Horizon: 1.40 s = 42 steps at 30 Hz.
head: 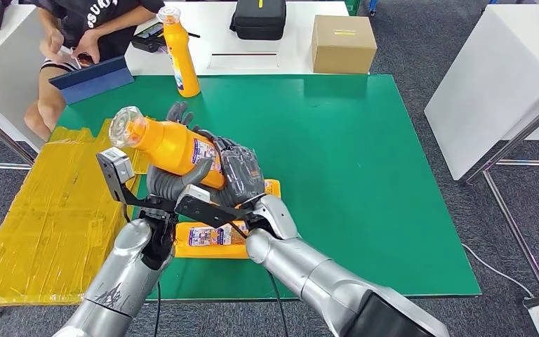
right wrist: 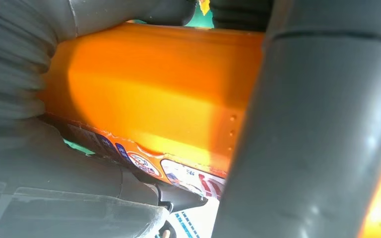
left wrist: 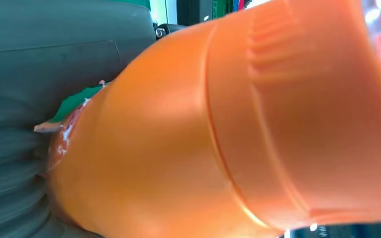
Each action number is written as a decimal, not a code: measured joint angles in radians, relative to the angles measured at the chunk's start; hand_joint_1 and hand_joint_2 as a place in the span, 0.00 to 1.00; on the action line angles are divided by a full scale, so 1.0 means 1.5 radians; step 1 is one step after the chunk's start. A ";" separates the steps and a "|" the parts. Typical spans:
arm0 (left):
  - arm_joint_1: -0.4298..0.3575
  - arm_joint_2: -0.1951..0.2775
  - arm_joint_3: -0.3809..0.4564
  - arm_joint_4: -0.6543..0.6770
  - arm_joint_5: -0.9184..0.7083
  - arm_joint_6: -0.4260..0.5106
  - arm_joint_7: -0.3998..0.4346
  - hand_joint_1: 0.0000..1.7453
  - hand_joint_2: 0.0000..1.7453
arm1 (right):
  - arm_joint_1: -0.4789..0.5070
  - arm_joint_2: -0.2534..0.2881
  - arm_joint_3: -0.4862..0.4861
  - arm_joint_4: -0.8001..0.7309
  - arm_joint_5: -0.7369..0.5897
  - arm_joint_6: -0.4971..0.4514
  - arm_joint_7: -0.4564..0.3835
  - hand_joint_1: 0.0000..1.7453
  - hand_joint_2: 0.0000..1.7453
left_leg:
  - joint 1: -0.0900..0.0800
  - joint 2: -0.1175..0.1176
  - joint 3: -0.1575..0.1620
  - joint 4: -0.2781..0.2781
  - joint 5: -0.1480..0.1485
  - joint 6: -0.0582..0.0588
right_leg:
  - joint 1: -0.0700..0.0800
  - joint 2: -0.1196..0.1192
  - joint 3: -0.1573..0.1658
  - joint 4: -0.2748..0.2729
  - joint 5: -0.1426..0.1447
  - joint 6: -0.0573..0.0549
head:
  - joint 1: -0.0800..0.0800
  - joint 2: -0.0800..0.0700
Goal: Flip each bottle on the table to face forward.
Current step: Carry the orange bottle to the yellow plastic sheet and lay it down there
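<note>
The green table [head: 365,175] fills the middle of the head view. A yellow sheet [head: 49,210] lies along its left edge and hangs past it. Behind the green table stands a white table [head: 267,53] carrying a cardboard box [head: 343,43] and a black case [head: 258,18]. A person [head: 84,35] sits at the far left corner, hands over a blue folder [head: 92,78].

Four orange bottles are present. The held bottle [head: 165,144] is raised above the table near its left front, tilted, with its clear cap pointing up and to the left and its label end lower, toward the right. The left hand [head: 172,179] supports it from below with the fingers open, extending past the body; the left wrist view shows the bottle's orange shoulder [left wrist: 218,139] pressed close against the grey thumb [left wrist: 54,54]. The right hand [head: 241,174] grips the label end, its dark fingers wrapped over the top; in the right wrist view a thick grey finger [right wrist: 317,129] crosses the orange body [right wrist: 149,89] just above the label edge.

The two lying bottles rest flat on the table directly beneath both hands, label up, partly hidden by the wrists. The standing bottle [head: 180,53] is upright at the far edge of the green table, well apart from the hands.
</note>
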<state>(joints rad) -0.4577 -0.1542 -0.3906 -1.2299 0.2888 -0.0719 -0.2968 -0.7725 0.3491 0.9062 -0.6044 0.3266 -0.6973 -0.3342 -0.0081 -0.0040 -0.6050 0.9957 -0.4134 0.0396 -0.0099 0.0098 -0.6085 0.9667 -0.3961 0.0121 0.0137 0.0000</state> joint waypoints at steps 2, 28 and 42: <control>0.003 -0.003 0.004 0.000 0.008 -0.002 -0.001 0.00 1.00 | -0.003 0.000 0.008 0.004 -0.006 0.000 0.000 1.00 1.00 | 0.000 0.000 0.000 0.000 0.000 0.000 | 0.000 0.000 0.000 0.000 0.000 0.000 | 0.000 0.000; 0.023 -0.014 0.033 -0.012 0.060 -0.043 -0.006 1.00 1.00 | -0.014 0.000 0.045 0.024 -0.048 0.012 -0.019 1.00 1.00 | 0.000 0.000 0.000 0.000 0.000 0.000 | 0.000 0.000 0.000 0.000 0.000 0.000 | 0.000 0.000; 0.048 -0.015 0.046 -0.034 0.042 -0.039 -0.027 1.00 1.00 | -0.009 0.000 0.070 0.026 -0.106 0.010 -0.057 0.41 1.00 | 0.000 0.000 0.000 0.000 0.000 0.000 | 0.000 0.000 0.000 0.000 0.000 0.000 | 0.000 0.000</control>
<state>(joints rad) -0.3852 -0.1771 -0.3223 -1.2813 0.3525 -0.1299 -0.3375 -0.7855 0.3494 1.0115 -0.5655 0.1678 -0.6827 -0.4190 -0.0081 -0.0040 -0.6050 0.9956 -0.4134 0.0396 -0.0099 0.0099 -0.6086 0.9667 -0.3961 0.0121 0.0137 0.0000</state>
